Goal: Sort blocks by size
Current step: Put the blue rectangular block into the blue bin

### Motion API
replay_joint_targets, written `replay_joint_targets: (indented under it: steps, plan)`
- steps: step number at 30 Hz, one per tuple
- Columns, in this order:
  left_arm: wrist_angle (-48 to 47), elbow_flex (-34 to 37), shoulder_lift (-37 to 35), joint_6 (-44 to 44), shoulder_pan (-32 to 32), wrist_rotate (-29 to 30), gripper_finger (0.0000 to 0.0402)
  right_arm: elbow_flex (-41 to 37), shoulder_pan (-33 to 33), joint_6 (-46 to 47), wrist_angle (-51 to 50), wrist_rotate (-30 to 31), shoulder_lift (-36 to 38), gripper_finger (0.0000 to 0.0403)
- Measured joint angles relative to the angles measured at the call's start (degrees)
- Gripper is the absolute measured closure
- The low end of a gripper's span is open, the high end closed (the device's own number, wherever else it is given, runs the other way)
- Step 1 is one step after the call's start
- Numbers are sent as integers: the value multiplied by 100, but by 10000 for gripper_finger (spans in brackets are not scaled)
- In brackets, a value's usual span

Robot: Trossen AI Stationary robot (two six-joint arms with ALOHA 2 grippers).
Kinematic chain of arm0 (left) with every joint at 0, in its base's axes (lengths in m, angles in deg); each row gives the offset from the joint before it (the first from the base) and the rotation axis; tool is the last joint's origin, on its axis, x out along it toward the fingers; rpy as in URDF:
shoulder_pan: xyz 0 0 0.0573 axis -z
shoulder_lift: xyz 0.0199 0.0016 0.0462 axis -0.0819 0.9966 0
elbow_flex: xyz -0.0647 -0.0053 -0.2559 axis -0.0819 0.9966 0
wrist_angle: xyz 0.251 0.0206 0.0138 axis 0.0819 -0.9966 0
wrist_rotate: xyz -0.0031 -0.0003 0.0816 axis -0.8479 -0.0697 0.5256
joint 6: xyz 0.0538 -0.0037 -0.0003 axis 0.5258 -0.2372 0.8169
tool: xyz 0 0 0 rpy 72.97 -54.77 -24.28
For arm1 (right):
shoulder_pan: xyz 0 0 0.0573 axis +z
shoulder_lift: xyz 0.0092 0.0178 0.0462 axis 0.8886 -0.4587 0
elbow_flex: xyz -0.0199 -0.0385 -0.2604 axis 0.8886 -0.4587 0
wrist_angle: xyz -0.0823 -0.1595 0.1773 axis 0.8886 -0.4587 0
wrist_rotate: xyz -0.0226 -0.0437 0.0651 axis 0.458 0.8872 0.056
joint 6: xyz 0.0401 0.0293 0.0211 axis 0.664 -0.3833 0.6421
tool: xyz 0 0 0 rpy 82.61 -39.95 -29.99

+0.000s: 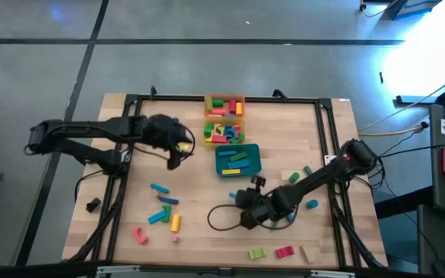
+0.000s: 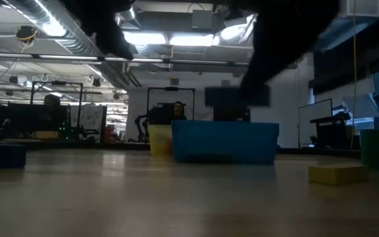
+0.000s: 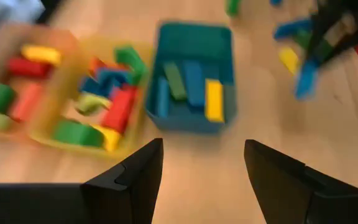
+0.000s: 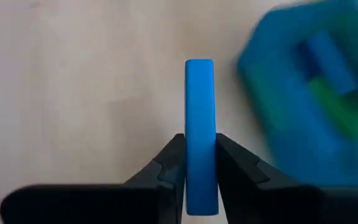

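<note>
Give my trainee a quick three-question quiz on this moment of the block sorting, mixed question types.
1. True or false: the right tool is shut on a blue bar.
2. Which tray sits nearest the right arm in the high view? A) orange tray B) yellow tray C) teal tray
3. Fill in: the left tool hangs ____ over the table, holding nothing.

Key
1. True: both fingers press the bar's sides.
2. C: the teal tray lies closest, with the yellow tray and orange tray beyond it.
3. open
</note>
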Motion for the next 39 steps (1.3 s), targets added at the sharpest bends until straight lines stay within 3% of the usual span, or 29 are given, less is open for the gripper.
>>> replay_joint_targets:
  steps: [5,10,16,21,28,39]
  plan:
    - [-431,0,48,-365,599,1,192,549,-404,-913,-869,543,11,340]
    - [-484,0,48,-452,1060,8,192,583,-1040,-1536,-955,551,9,330]
    - [-693,0,48,-803,1453,15,192,546,-1740,-1921,-1047,242,9,330]
    - [-1106,0,53,-1173,1678,19,192,546,-2140,-1880,-1020,-171,9,304]
    - [-1393,0,431,-1090,2032,19,192,546,-2395,-1870,-973,-770,9,285]
    - [-1909,2,1562,-384,2290,21,192,546,-2376,-1870,-972,-757,9,285]
